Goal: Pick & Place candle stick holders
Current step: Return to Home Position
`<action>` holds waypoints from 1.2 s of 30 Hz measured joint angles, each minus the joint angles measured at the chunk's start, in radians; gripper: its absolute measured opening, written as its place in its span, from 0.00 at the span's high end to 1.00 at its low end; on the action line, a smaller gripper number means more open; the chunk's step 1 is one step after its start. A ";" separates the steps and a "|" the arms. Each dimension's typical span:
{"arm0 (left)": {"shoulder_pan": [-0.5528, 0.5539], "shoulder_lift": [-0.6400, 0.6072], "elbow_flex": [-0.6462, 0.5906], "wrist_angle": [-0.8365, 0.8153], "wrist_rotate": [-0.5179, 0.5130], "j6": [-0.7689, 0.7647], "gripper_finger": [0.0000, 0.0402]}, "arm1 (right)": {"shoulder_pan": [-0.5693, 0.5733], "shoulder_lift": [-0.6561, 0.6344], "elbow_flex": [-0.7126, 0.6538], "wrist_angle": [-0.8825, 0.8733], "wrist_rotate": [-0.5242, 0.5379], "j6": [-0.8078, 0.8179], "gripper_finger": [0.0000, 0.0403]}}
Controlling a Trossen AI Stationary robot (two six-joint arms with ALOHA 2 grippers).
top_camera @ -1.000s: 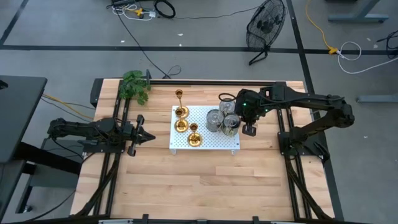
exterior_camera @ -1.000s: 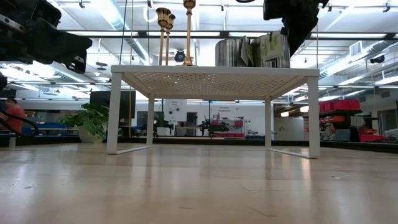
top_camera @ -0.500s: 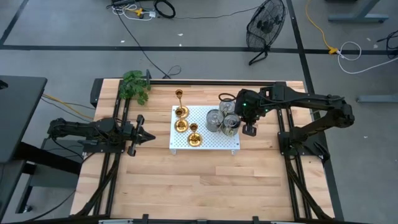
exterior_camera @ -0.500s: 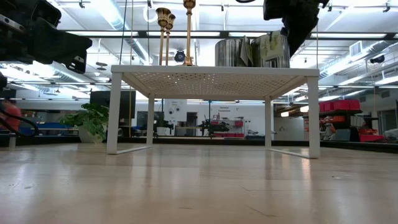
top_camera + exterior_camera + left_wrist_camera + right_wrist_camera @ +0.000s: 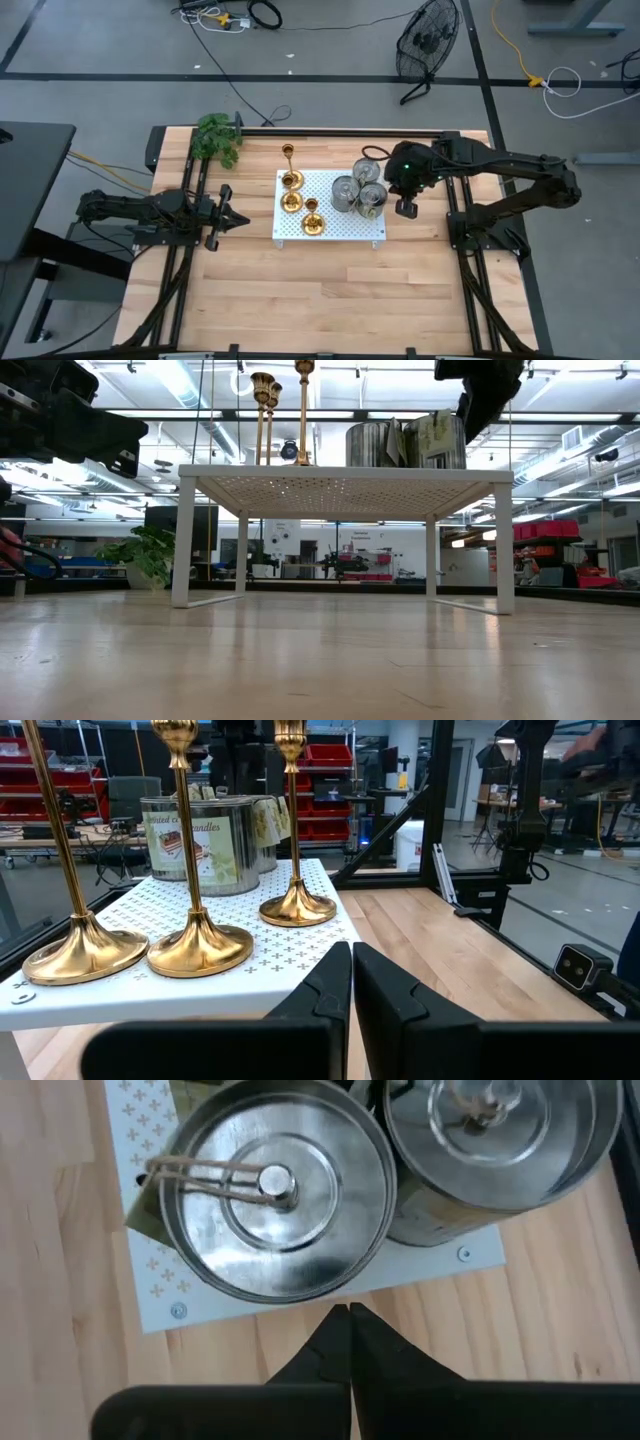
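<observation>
The left gripper (image 5: 351,956) hangs over the left side of the table (image 5: 330,300), level with the middle of the white rack's (image 5: 340,229) left edge and a little apart from it. Its two fingers are pressed together with nothing between them.

Straight ahead of it, on the left half of the rack, stand the three candle holders (image 5: 199,946). All are upright, each on a round dished base with a slim stem pointing straight up. Two sit near the rack's left edge, and the third is further in, closer to the tins. None touches another.

The right half of the rack carries three metal tins (image 5: 270,1200) with lids, packed close together.

The right gripper (image 5: 349,1320) hovers just past the rack's right edge, above bare table beside the nearest tin. Its fingers are closed tight and it carries nothing.

The holders already look placed, so little seems left except to park the arms. If one did need moving, the left arm is clearly nearer. With the stems vertical, a sideways pinch on a stem from the rack's left edge would suit best.
</observation>
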 joint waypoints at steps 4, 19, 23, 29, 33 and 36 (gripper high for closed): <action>0.000 0.000 0.000 0.000 0.000 0.000 0.95 | 0.000 -0.063 -0.083 0.040 0.000 0.034 1.00; 0.000 0.000 0.000 0.000 0.000 0.000 0.95 | 0.000 -0.316 -0.323 0.210 0.008 0.067 1.00; 0.000 0.000 0.000 0.000 0.000 0.000 0.95 | 0.000 -0.366 -0.381 0.277 0.008 0.065 1.00; 0.000 0.000 0.000 0.000 0.000 0.000 0.95 | 0.027 -0.460 -0.504 0.389 -0.001 0.049 1.00; 0.000 0.000 0.000 0.000 0.000 0.000 0.95 | 0.062 -0.523 -0.593 0.504 -0.005 0.066 1.00; 0.000 0.000 0.000 0.000 0.000 0.000 0.95 | 0.066 -0.566 -0.659 0.610 -0.050 0.074 1.00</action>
